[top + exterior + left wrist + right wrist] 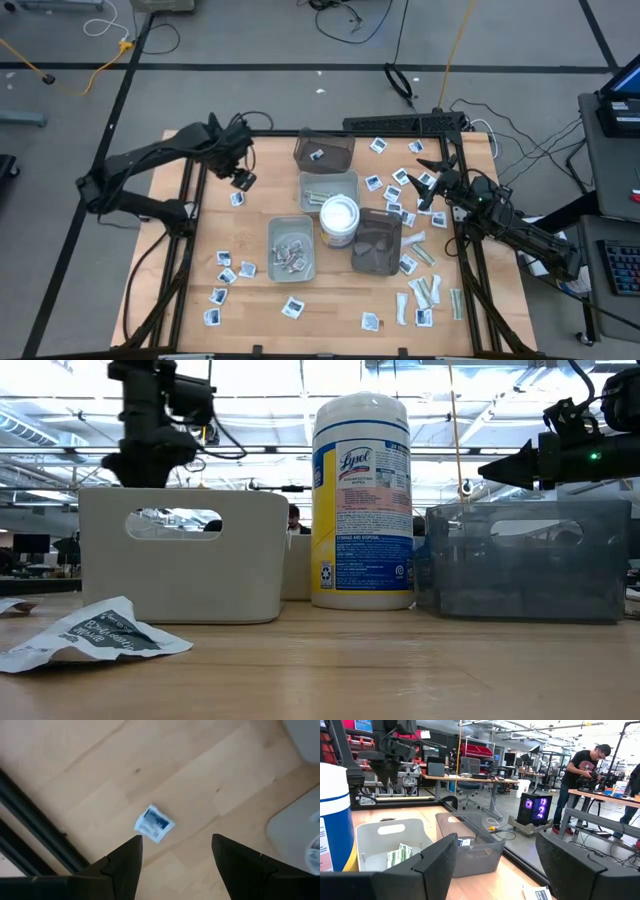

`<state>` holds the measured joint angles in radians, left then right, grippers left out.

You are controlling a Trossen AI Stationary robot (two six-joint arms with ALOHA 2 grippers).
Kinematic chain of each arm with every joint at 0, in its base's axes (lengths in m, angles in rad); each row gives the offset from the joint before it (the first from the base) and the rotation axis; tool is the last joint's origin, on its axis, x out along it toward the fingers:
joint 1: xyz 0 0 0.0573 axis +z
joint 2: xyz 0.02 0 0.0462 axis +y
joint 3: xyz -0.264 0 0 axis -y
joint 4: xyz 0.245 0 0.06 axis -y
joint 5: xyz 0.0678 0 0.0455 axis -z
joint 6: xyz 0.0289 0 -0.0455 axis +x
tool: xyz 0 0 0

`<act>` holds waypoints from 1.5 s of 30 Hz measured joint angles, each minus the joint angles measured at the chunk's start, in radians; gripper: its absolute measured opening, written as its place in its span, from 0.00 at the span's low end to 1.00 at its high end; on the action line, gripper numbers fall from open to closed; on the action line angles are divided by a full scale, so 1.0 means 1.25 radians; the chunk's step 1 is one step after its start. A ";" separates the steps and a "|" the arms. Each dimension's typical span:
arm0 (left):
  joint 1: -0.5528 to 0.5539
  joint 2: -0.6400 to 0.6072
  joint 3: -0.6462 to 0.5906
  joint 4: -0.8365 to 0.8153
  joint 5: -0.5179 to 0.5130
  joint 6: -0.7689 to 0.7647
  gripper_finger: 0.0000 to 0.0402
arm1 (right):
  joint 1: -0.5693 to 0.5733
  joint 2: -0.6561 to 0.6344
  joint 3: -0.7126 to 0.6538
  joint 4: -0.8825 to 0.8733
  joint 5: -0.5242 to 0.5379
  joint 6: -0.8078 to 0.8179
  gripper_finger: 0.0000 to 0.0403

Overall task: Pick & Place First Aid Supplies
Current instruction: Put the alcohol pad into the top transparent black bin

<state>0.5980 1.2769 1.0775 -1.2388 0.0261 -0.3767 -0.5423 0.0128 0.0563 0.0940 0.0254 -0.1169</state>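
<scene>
First aid supplies lie scattered flat on the wooden table (200, 240): square white packets (225, 272) at the near left, more (400, 182) at the far right, and pale strips (428, 290) at the near right. My left gripper (243, 180) points down, open, above one square packet (154, 823) that lies flat between and beyond its fingertips (177, 837) without touching them. My right gripper (430, 182) stands open and level at the table's right side, holding nothing (495, 840).
A dark tray (323, 148) with one packet stands at the far middle. Nearer come a grey tray (328, 188), the white tub (339, 220), another grey tray (291, 248) with packets, and a dark tray (377, 240). A person (580, 775) stands in the room beyond.
</scene>
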 joint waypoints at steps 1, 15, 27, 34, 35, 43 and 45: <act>0.002 -0.011 -0.014 0.001 0.000 -0.002 0.60 | 0.000 0.000 0.000 0.000 0.000 0.000 0.65; -0.039 0.026 -0.238 0.194 0.000 -0.113 0.60 | 0.000 0.000 0.000 0.000 0.000 0.000 0.65; -0.062 0.115 -0.328 0.363 -0.054 -0.171 0.60 | 0.000 0.000 0.000 0.000 0.000 0.000 0.65; -0.067 0.126 -0.330 0.372 -0.055 -0.167 0.38 | 0.000 0.000 0.000 0.000 0.000 0.000 0.65; -0.069 0.126 -0.330 0.372 -0.057 -0.167 0.32 | 0.000 0.000 0.000 0.000 0.000 0.000 0.65; -0.072 0.113 -0.299 0.331 -0.057 -0.166 0.03 | 0.000 0.000 0.000 0.000 0.000 0.000 0.65; -0.072 0.108 -0.268 0.299 -0.057 -0.158 0.04 | 0.000 0.000 0.000 0.000 0.000 0.000 0.65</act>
<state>0.5083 1.4124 0.7426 -0.8652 -0.0448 -0.5746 -0.5423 0.0125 0.0559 0.0940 0.0250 -0.1169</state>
